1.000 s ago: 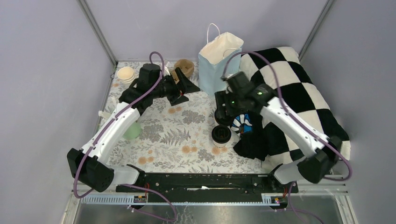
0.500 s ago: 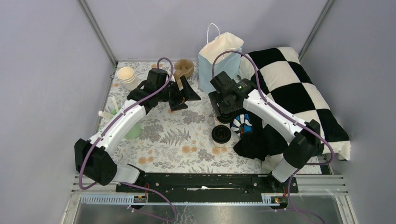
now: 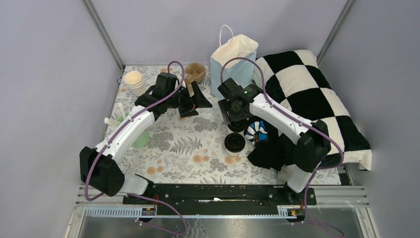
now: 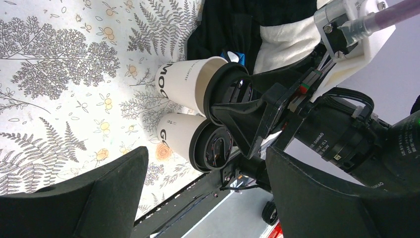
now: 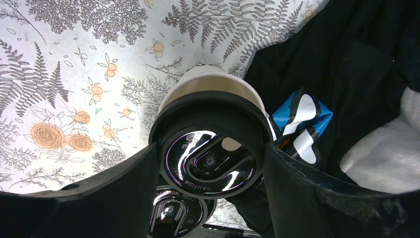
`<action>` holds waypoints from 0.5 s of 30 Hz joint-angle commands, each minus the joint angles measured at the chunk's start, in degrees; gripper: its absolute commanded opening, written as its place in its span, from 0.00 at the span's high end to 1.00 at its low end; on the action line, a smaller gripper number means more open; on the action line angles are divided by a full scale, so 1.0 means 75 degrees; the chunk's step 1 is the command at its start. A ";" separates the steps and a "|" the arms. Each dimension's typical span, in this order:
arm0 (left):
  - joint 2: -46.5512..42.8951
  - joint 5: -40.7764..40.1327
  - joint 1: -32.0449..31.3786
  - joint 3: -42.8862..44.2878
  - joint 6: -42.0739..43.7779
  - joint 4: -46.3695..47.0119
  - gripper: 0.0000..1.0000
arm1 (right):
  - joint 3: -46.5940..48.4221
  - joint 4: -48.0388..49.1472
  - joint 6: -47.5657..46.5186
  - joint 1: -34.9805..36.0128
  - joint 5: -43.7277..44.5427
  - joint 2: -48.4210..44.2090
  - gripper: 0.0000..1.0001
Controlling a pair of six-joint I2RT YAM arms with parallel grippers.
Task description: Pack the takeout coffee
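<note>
- My right hand (image 3: pixel 236 118) is clenched on only the loose lid of one takeout coffee cup (image 5: pixel 210 139): in the right wrist view both fingers (image 5: pixel 124 183) press against opposite edges of its black lid.
- That cup's base is on the table (image 3: pixel 188 144).
- The second coffee cup (image 3: pixel 234 143) stands upright on the table just on the near side of my right hand, close beside the open cup, its lid on.
- The left wrist view shows the two cups side by side, white walls with dark lettering, nearly touching.
- My left hand (image 3: pixel 195 100) is released, jaws spread wide with nothing between them. It hangs above the table to the left of the right hand, apart from both cups.
- The blue bag (image 3: pixel 232 64) stands upright with its mouth open, just beyond the right hand on the far side.
- To the right of the right hand lie a blue-and-white striped object (image 3: pixel 256 131), a black cloth (image 3: pixel 270 148), and a checkered pillow (image 3: pixel 307 94) past them.
- Left of my left hand, the stack of cream cups (image 3: pixel 133 79) sits at the far corner, and a mint-green cup (image 3: pixel 141 139) is partly hidden under the left arm.
</note>
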 commanded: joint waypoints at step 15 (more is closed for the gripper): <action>0.0001 0.0381 0.0245 -0.0202 0.0197 0.0310 0.08 | -0.0120 0.0313 0.0040 0.0002 0.0137 0.0148 0.22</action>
